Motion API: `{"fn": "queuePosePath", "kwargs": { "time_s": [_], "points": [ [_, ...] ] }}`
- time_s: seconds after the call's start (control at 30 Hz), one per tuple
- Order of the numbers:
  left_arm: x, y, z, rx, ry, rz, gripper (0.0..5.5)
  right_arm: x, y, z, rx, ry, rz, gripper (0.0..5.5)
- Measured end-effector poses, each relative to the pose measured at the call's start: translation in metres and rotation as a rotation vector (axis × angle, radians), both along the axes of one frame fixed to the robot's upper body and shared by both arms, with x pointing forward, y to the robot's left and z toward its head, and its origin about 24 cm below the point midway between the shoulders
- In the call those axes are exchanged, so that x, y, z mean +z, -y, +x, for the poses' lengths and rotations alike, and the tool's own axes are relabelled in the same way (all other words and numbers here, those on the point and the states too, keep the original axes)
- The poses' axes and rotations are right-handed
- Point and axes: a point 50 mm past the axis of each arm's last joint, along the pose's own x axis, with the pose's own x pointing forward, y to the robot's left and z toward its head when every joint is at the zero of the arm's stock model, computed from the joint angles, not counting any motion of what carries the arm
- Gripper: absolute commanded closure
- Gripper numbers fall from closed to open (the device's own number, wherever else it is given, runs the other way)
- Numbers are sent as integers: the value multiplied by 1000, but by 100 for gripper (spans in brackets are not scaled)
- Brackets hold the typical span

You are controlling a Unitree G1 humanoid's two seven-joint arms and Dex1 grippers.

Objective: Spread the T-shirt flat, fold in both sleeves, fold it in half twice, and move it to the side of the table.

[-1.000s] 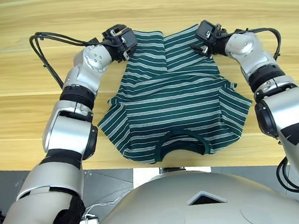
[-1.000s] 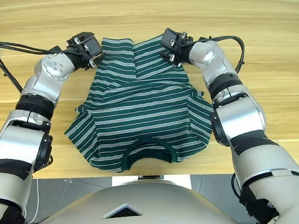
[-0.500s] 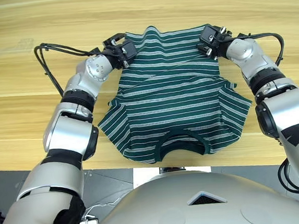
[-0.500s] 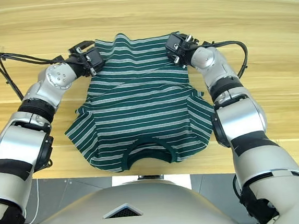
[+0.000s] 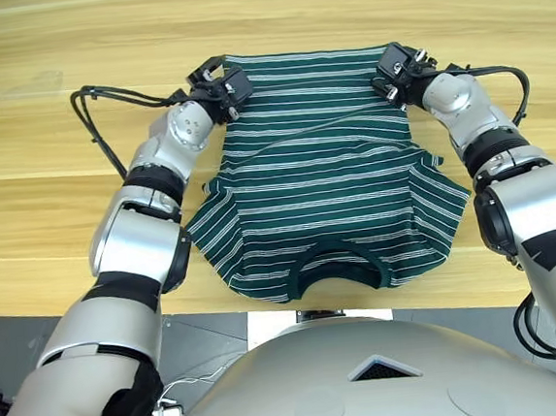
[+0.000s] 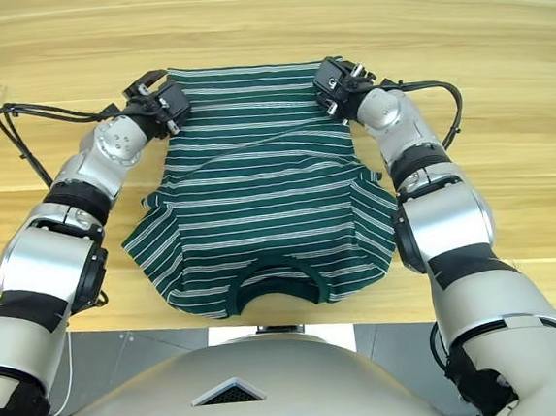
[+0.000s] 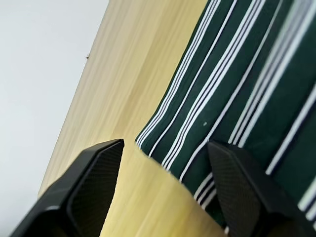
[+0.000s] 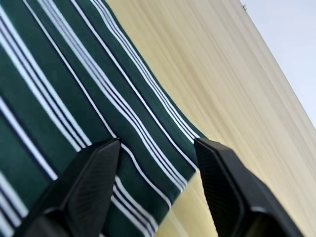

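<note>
So, the green-and-white striped T-shirt (image 5: pixel 326 194) is laid out on the wooden tabletop (image 5: pixel 45 219), with the collar (image 5: pixel 340 266) at the near edge by the robot and the hem (image 5: pixel 308 54) stretched straight along the far side. It's spread mostly flat, though a raised crease (image 5: pixel 320 126) is seen running slantwise across the far half of the shirt, from its left side up toward the right corner. The left sleeve (image 5: pixel 212 235) and the right sleeve (image 5: pixel 442 194) are both spread outward, neither one folded in yet.

The left claw (image 5: pixel 225 84) is moving at the hem's far-left corner, and the right claw (image 5: pixel 392 68) at the far-right corner. In the left wrist view the two black fingers (image 7: pixel 94 177) are spread wide apart, with the hem corner lying on the wood in the gap between them, so nothing is pinched. Same deal in the right wrist view: the fingers (image 8: pixel 89 182) are spread, and the striped cloth with its corner is seen between them against the tabletop. The fingertips seem to be pressing on the fabric from these angles; they're drawing it flat.

A dark grey floor (image 5: pixel 211 335) is seen past the tabletop's near edge.
</note>
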Motion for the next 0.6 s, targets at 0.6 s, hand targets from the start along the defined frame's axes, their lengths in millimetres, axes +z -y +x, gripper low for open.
{"fn": "queuePosePath", "kwargs": {
  "time_s": [0.6],
  "points": [
    [20,-5,15,84,113,36,237,21,21,12,-181,211,-30,272]
  ]
}}
